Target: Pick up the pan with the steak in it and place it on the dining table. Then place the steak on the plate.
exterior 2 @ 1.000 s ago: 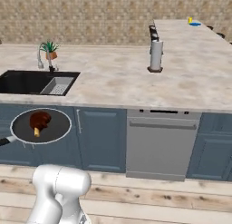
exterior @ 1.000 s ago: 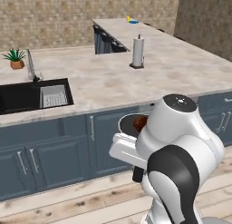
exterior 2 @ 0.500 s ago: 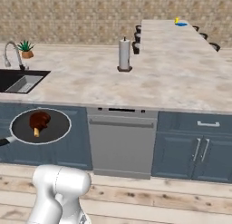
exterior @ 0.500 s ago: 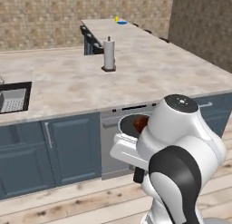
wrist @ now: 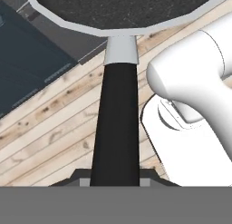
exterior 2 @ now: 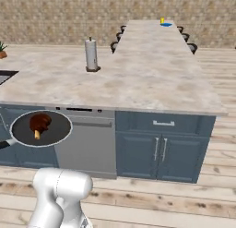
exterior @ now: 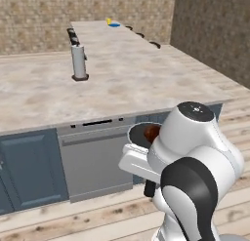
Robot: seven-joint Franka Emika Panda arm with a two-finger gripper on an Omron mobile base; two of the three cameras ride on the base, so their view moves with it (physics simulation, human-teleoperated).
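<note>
The black pan (exterior 2: 27,132) with its silvery rim hangs in the air in front of the blue cabinets, with the reddish-brown steak (exterior 2: 40,123) lying in it. In the hand view my gripper (wrist: 113,178) is shut on the pan's black handle (wrist: 115,123). The left base view has the pan (exterior: 138,135) and steak (exterior: 152,132) half hidden behind my white arm. The dining table (exterior 2: 148,41) stretches away beyond the counter, also seen as the dining table (exterior: 100,37). A small blue plate (exterior 2: 166,24) sits at its far end, the same plate (exterior: 114,25) from the left.
A stone counter (exterior 2: 138,84) with blue cabinet fronts and a dishwasher (exterior 2: 85,141) stands ahead. A paper towel holder (exterior 2: 91,55) is on it. Dark stools (exterior 2: 191,47) line the table. A sink edge (exterior 2: 4,75) lies far left. Wooden floor (exterior 2: 193,199) runs along the front.
The whole scene has slid left in both base views, so the base has driven right along the counter. The sink has left the left base view. The pan stays held in the same pose.
</note>
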